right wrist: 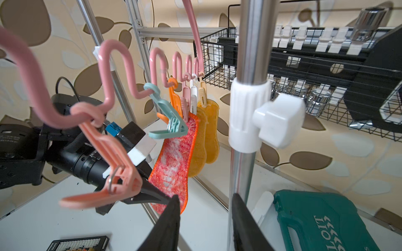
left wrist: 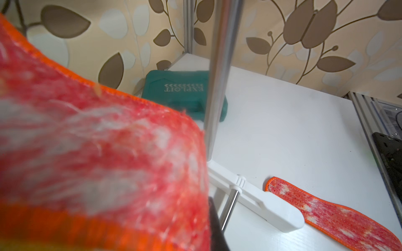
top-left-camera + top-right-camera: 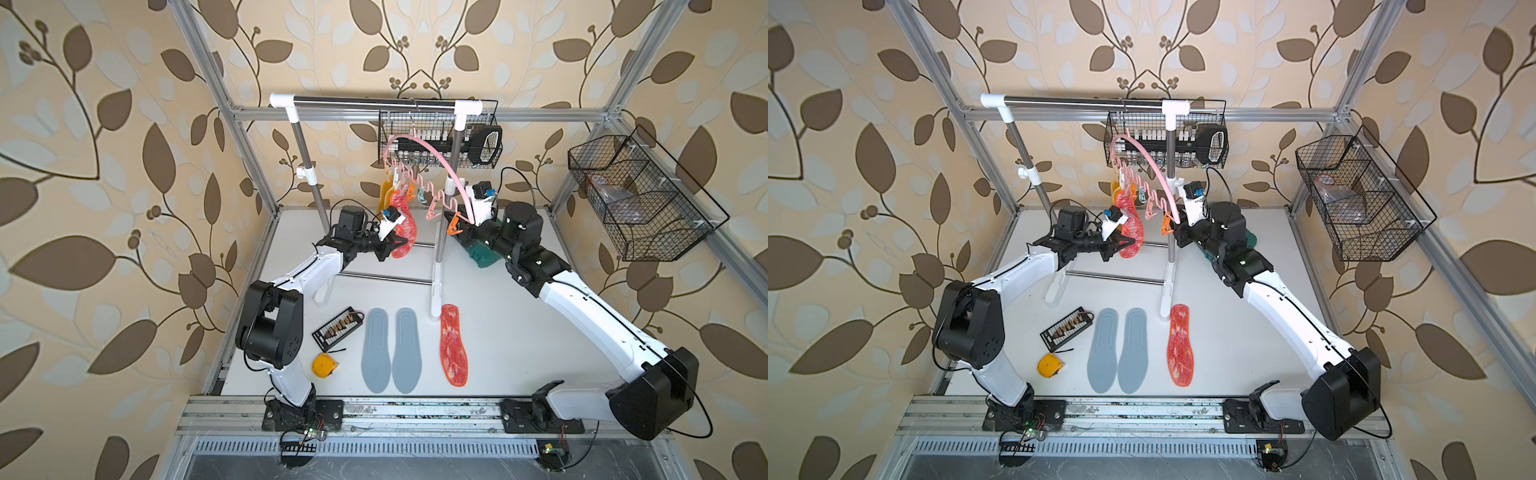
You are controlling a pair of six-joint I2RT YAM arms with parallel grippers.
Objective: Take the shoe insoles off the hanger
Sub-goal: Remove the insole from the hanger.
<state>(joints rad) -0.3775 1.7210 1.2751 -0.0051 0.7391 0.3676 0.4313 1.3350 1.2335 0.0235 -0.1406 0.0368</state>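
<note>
My left gripper (image 3: 397,241) pinches the hanging mottled red-orange mesh insole (image 1: 171,156); the right gripper (image 1: 205,198) stands spread. Next I'd tug it off the thin pink plastic hanger (image 1: 101,65)

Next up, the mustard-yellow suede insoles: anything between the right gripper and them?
The red-orange mesh insole, held by the left gripper, hangs between the right gripper and the mustard-yellow insoles; empty teal clip and salmon clip dangle nearer.

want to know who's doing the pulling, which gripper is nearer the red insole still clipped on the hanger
Left. The left gripper is shut on the hanging red insole at its lower part; the right gripper is open beside the rack post, clear of the insole.
</note>
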